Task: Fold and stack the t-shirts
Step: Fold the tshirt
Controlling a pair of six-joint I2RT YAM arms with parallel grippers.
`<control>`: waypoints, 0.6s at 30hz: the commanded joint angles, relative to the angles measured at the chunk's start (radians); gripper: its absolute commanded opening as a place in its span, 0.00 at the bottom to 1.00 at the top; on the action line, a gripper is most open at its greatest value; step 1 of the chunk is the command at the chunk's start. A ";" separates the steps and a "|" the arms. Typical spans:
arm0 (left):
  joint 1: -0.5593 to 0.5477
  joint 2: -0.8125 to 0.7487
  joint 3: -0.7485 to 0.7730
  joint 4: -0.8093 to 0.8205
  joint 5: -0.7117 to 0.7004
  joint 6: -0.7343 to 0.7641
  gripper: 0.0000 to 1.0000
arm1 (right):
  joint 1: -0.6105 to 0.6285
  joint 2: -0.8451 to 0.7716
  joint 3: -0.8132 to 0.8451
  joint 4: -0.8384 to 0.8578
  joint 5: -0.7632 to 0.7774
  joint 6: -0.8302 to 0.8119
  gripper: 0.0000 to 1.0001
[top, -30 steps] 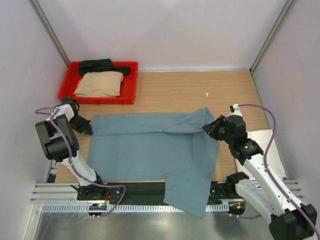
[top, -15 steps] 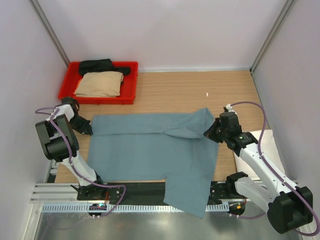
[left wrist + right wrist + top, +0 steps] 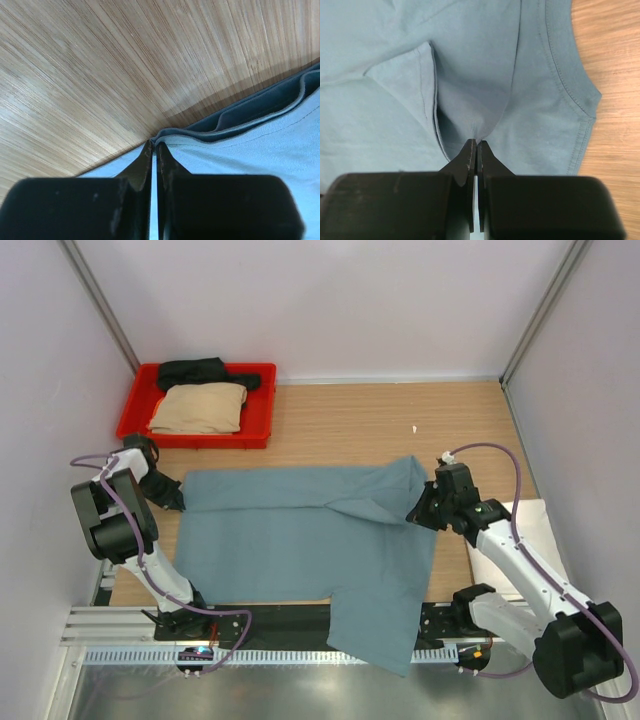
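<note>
Teal t-shirt (image 3: 300, 535): clamped at opposite ends by left gripper (image 3: 153, 149) and right gripper (image 3: 476, 146). Risk: thin pinch could be lost if pulled taut.

We see the teal-blue t-shirt (image 3: 290, 535) as soft matt cloth with stitched hems, the tabletop (image 3: 350, 425) as fine-grained wood with a faint sheen, the tray (image 3: 200, 441) as smooth red plastic, and the left end effector (image 3: 153, 146) as matt black.
</note>
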 commanded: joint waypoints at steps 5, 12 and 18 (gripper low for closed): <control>0.002 0.009 -0.009 -0.013 -0.043 0.006 0.00 | 0.003 0.037 0.052 -0.057 -0.003 -0.056 0.04; 0.002 -0.039 0.004 -0.113 -0.053 -0.003 0.50 | 0.003 0.117 0.047 -0.189 -0.046 -0.077 0.35; -0.004 -0.191 0.045 -0.145 -0.073 -0.029 0.57 | -0.067 0.121 0.202 -0.084 0.112 -0.166 0.90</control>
